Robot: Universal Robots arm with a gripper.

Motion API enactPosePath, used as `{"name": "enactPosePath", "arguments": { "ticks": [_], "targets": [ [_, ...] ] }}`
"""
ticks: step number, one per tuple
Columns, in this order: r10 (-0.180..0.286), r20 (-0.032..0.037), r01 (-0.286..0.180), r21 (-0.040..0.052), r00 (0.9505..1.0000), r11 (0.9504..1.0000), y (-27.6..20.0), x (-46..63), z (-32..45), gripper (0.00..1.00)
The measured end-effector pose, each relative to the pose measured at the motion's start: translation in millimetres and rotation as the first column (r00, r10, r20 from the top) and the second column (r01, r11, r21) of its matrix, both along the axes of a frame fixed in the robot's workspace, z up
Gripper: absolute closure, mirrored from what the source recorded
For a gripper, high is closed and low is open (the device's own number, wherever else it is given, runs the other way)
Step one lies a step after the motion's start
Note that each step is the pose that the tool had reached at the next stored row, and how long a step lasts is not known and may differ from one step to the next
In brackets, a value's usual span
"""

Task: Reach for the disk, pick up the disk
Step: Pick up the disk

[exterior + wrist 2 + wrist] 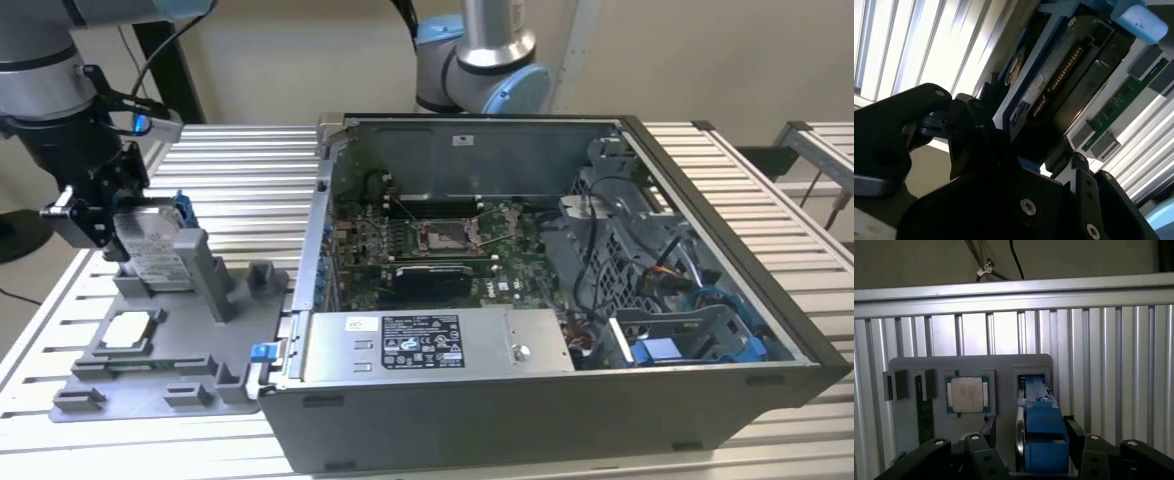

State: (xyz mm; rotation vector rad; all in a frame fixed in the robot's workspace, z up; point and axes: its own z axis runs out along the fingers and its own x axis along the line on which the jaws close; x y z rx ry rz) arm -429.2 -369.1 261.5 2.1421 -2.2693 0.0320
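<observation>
The disk (150, 250) stands on edge in a slot of the grey fixture tray (174, 375) at the exterior view's left, its white label and blue bracket showing. My gripper (127, 225) has come down over it from above and is open. In the first wrist view the disk's blue bracket (1041, 435) sits between the two dark fingers (988, 430); one finger is close against it, the other a small gap away. The second wrist view shows the disk's connector edge (1054, 85) just beyond a finger (981, 122).
On the tray lie a small white-topped square part (967, 393) and a green memory stick (924, 410). An open computer case (561, 300) stands right beside the tray on the slatted metal table (240, 180). Another arm's base (481, 60) rises behind the case.
</observation>
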Motion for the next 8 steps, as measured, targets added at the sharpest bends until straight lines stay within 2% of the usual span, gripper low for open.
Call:
{"name": "enactPosePath", "arguments": {
  "ticks": [8],
  "targets": [
    [0.000,0.0001,0.000,-0.0001,1.0000,1.0000,0.0,0.0,-1.8,0.00]
  ]
}}
